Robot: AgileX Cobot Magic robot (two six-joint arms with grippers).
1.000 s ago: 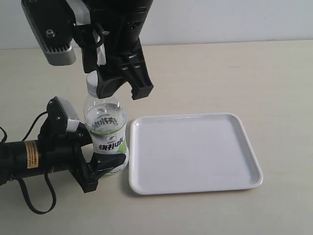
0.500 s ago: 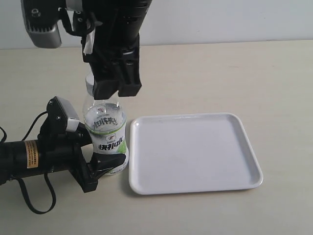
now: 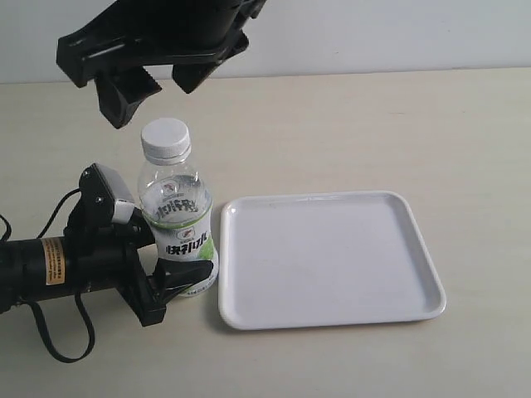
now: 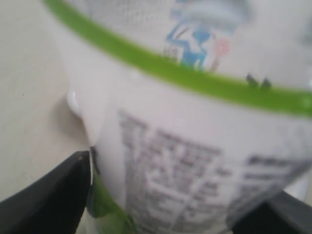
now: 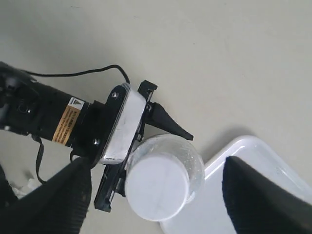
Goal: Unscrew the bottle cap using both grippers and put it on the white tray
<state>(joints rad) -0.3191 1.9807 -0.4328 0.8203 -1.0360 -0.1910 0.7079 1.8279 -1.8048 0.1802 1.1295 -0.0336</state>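
The bottle (image 3: 174,224) stands upright on the table just left of the white tray (image 3: 332,257). Its white bottle cap (image 3: 166,137) sits on the neck. My left gripper (image 3: 170,257) lies low on the table, shut on the bottle's lower body; in the left wrist view the label (image 4: 195,146) fills the frame between the black fingers (image 4: 44,200). My right gripper (image 3: 158,83) hangs open above the cap, apart from it. From the right wrist view the cap (image 5: 157,186) lies between the spread fingertips (image 5: 53,200), with the tray's corner (image 5: 243,146) beside it.
The left arm (image 3: 50,269), black with an orange label and a trailing cable, stretches along the table's left side. The tray holds nothing. Bare beige table surrounds it, with a pale wall behind.
My right gripper has opened wide and risen off the bottle's top, so the cap now shows uncovered on the neck. The left gripper and bottle have not moved.
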